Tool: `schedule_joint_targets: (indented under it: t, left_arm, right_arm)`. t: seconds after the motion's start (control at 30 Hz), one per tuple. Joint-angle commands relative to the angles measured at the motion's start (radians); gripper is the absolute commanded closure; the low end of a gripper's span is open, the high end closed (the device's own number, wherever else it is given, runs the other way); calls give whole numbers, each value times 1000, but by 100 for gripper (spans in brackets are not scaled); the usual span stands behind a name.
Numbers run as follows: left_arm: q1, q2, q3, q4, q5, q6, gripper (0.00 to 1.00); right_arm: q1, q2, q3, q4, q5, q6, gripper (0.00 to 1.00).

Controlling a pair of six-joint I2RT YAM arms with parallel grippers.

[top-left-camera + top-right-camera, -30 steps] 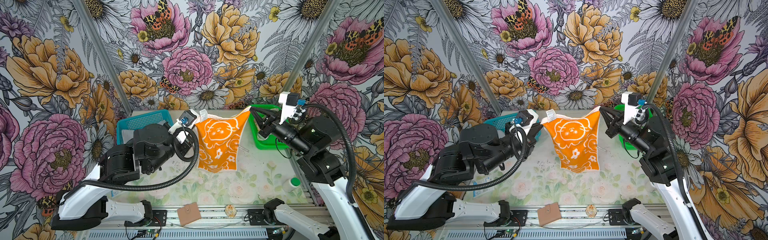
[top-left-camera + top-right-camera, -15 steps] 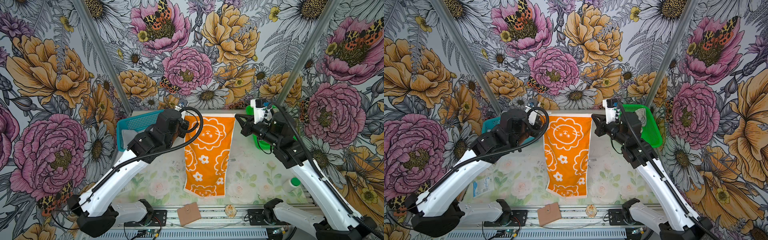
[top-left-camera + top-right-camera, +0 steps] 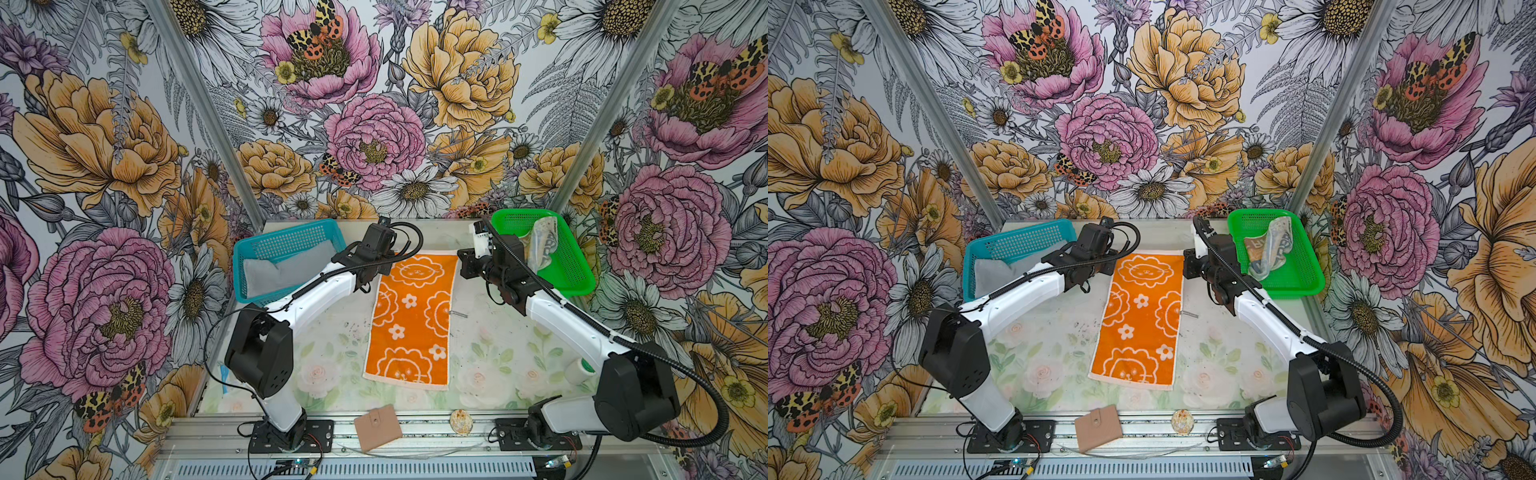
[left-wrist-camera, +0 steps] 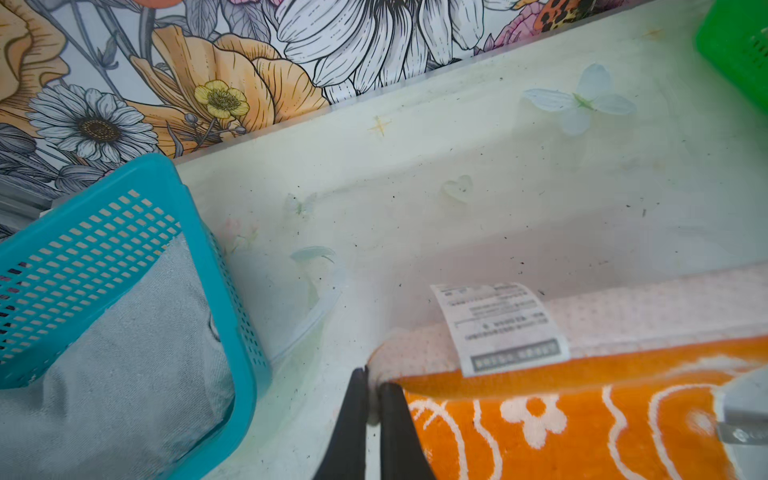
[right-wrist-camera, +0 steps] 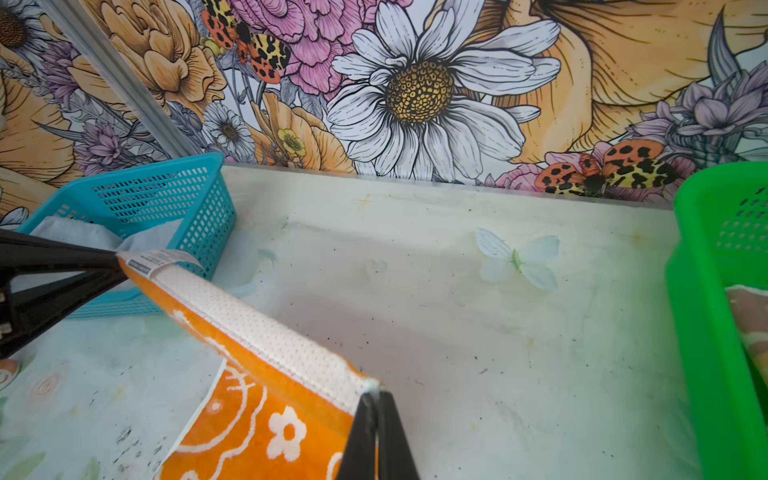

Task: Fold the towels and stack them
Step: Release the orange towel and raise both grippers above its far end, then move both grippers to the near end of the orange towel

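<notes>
Both arms are the same build. White shell links on left arm (image 3: 309,297) and right arm (image 3: 569,322), with chunky black joint housings (image 3: 257,353). Black corrugated conduit (image 3: 332,272) runs outside each. Black base plates (image 3: 291,434), with thin red/black wires at the bases. Left gripper (image 4: 374,386) and right gripper (image 5: 375,397) have slim black tapered fingers.

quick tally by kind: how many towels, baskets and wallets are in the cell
towels: 3 (orange flower towel, grey towel, lettered towel)
baskets: 2 (blue basket, green basket)
wallets: 1 (tan wallet)
total: 6
</notes>
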Motion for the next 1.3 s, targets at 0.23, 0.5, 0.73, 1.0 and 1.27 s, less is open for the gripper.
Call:
schedule_joint_targets:
  t: [0.23, 0.5, 0.73, 1.0, 1.27]
  left_arm:
    - [81, 267, 211, 57, 23, -19, 100]
    - [172, 403, 363, 25, 144, -26, 74]
    - [113, 249, 311, 24, 58, 85, 48]
    - [-84, -148, -68, -185, -112, -133, 46]
    - [-191, -511, -549, -235, 125, -488, 48]
  right_arm:
    - [-63, 362, 210, 83, 4, -44, 100]
    - [-71, 545, 427, 1, 79, -110, 93]
    - [-77, 359, 293, 75, 58, -82, 24]
    - [-52, -30, -56, -77, -4, 123, 22]
    - [61, -369, -398, -156, -12, 294, 30]
